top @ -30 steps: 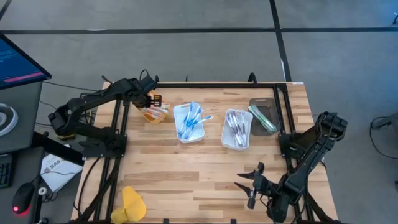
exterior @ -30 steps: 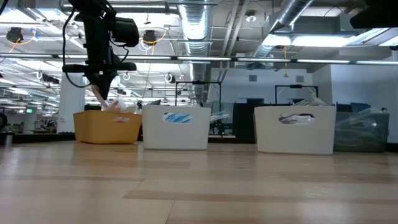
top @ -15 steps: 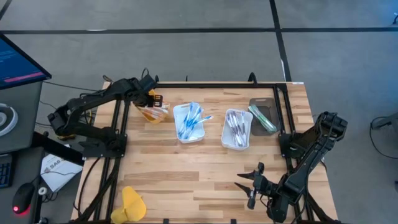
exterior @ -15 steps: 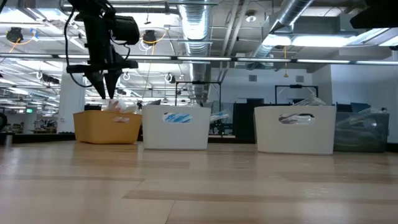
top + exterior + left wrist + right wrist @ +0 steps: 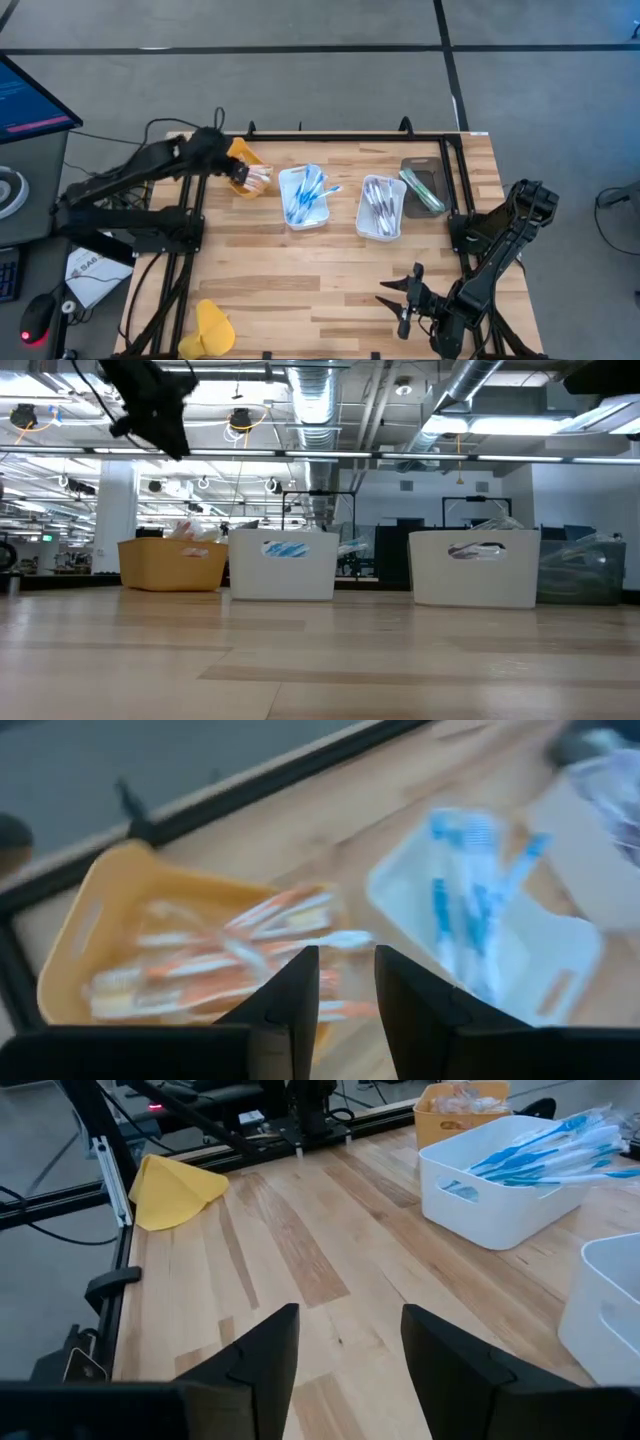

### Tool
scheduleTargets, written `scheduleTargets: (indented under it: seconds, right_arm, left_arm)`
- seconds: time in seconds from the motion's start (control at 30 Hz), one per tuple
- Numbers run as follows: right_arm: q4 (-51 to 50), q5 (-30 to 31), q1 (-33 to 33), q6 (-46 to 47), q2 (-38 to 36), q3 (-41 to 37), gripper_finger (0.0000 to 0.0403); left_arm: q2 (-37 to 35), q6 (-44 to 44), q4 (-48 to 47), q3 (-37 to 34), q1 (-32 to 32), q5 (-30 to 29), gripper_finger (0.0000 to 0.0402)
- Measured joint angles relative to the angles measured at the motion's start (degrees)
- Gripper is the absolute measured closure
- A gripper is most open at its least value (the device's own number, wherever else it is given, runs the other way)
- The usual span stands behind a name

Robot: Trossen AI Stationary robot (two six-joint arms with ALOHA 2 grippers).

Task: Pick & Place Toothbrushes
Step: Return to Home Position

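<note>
Orange-accented toothbrushes (image 5: 215, 965) lie in a yellow tray (image 5: 244, 152) at the table's far left. My left gripper (image 5: 346, 955) hangs open above that tray and holds nothing; it also shows in the high view (image 5: 234, 170). Blue toothbrushes (image 5: 305, 192) fill a white tray (image 5: 322, 218), grey ones (image 5: 381, 205) a second white tray (image 5: 364, 226), and green ones (image 5: 423, 190) a dark tray (image 5: 412, 166). My right gripper (image 5: 390, 298) waits open over the bare wood near the front right, far from all the trays.
A crumpled yellow cloth (image 5: 212, 328) lies at the table's near left corner. The four trays stand in a row along the far half. Black frame rails (image 5: 190, 230) run along the left and right edges. Bare wood (image 5: 310, 280) spreads across the near half.
My left gripper has opened over the yellow tray and let go of an orange toothbrush, which has dropped in among the others. It has then risen and drawn back toward the table's left edge, rolling as it went. My right arm has kept still.
</note>
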Motion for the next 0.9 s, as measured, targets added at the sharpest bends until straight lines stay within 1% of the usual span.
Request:
scheduleTargets:
  seconds: [0.13,0.23,0.3,0.37,0.5,0.53,0.63,0.77,0.83,0.9]
  right_arm:
    - [0.0,-0.2,-0.8,-1.3,0.0,0.0,0.0235]
    - [0.0,-2.5,-2.2,-5.4,0.0,0.0,0.0249]
    - [-0.2,-4.4,-3.7,-7.8,-0.7,0.0,0.0268]
    - [-1.7,-6.3,-5.0,-13.0,-2.6,0.0,0.0297]
    - [-8.1,-6.8,-7.7,-20.0,-9.0,0.0,0.038]
    - [-9.5,-6.8,-8.3,-21.6,-11.3,0.0,0.039]
    - [-14.7,-6.9,-9.2,-26.4,-17.9,0.0,0.0389]
    - [-20.9,-7.4,-8.8,-30.0,-27.1,-0.8,0.04]
    - [-20.5,-7.0,-8.3,-32.1,-32.8,-3.8,0.0399]
    - [-16.6,-7.1,-8.2,-34.1,-38.7,-7.9,0.0399]
  left_arm:
    - [-5.7,1.5,0.5,-1.0,-9.0,-4.3,0.0309]
    - [-10.2,2.7,1.8,-4.7,-15.6,-9.6,0.031]
    - [-13.6,3.1,3.2,-7.9,-18.9,-12.7,0.0316]
    - [-16.7,4.0,6.5,-11.0,-21.0,-13.4,0.0332]
    - [-21.5,11.0,18.7,-17.7,-21.6,-13.8,0.0388]
    - [-22.3,12.3,22.0,-19.1,-21.3,-13.8,0.0394]
    - [-23.5,16.4,28.9,-21.9,-21.0,-11.8,0.0395]
    - [-23.6,18.0,32.4,-24.0,-21.1,-8.5,0.04]
    - [-23.6,18.0,33.4,-25.1,-21.1,-7.6,0.04]
    - [-23.7,17.8,34.6,-26.2,-21.1,-5.9,0.04]
